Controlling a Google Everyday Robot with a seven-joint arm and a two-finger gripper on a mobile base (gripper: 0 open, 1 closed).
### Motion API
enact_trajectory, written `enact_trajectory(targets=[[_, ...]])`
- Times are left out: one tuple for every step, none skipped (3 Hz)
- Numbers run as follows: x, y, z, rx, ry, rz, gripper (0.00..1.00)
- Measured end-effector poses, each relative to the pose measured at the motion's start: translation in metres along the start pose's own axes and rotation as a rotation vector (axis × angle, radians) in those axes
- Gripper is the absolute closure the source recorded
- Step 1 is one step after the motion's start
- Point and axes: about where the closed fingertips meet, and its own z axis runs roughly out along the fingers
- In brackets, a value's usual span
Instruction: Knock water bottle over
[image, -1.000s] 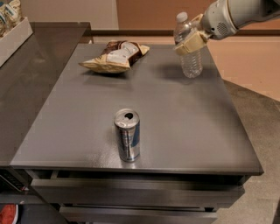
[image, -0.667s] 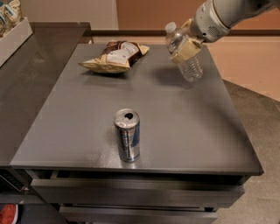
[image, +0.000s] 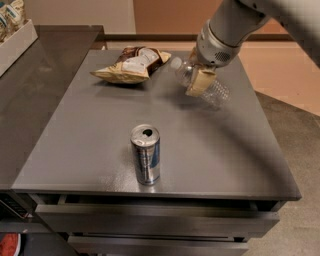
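Note:
The water bottle (image: 216, 93) is clear ribbed plastic with a white cap (image: 175, 62). It is tipped far over toward the left at the far right of the grey table (image: 210, 150), its cap end still raised. My gripper (image: 199, 80) comes down from the upper right and its tan finger (image: 201, 81) lies across the bottle's middle, hiding the label.
A silver-blue drink can (image: 146, 154) stands upright near the table's front edge. A chip bag (image: 132, 64) lies at the far left of the table. A dark counter (image: 30, 95) with a white tray (image: 16, 42) is to the left. Drawers (image: 150, 222) sit below the front edge.
The bottle stood upright a second ago. My gripper has swung left and down holding it, and the bottle has tipped over toward the left.

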Motion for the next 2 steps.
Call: enact_trajectory(targets=[[0.002,0.012,0.019,-0.044,0.109,-0.040,0.83],[-0.001,0.021,0.034,-0.079,0.201,-0.090,0.59]])
